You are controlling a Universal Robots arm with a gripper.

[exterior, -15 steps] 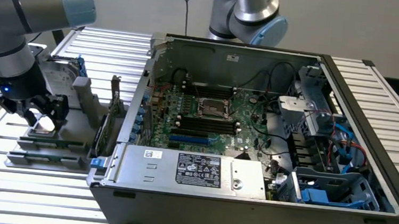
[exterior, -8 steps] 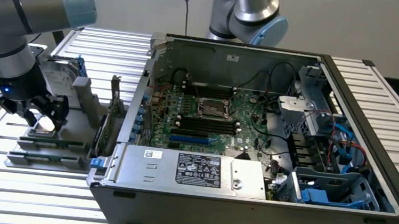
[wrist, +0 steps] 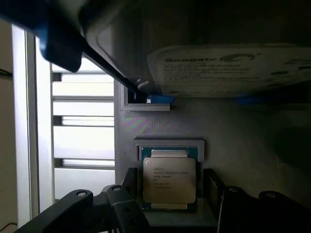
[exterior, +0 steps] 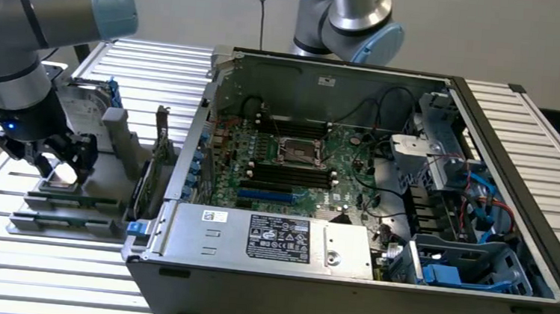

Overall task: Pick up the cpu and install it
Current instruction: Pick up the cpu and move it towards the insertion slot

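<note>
One cpu (wrist: 169,179) lies flat, lid up; open tool (wrist: 170,184) straddles it.

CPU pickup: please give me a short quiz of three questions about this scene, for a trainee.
1. True or false: the cpu already sits in the motherboard socket inside the computer case.
2. The jaws of the gripper are: A) shut on the cpu; B) open, one on each side of the cpu; C) shut on a memory stick.
3. Which brand name is printed on the hard drive near the cpu?
Key: 1 false, it lies on the gray fixture outside the case; 2 B; 3 Seagate.
</note>
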